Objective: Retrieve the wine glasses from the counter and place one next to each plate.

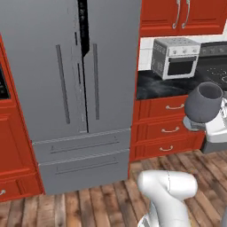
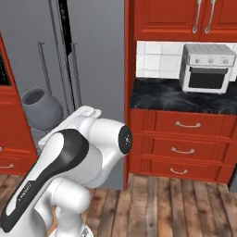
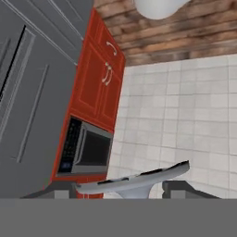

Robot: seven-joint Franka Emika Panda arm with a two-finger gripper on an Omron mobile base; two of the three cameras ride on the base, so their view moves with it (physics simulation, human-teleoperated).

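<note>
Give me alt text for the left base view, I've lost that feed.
A smoky-grey wine glass is carried in the air at the right edge, its bowl tilted, in front of red drawers. Behind it, a black marble counter holds a white toaster oven; a grey fridge stands to the left.

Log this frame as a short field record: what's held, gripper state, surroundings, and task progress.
held item: wine glass, smoky grey, carried in the air
gripper: gripper closed around the glass foot, jaws set wide
glass pose: tilted, bowl opening up and to the right in the left base view
backdrop: grey refrigerator
counter: black marble counter over red drawers, with a white toaster oven on it
task progress: one glass lifted, not yet placed
</note>
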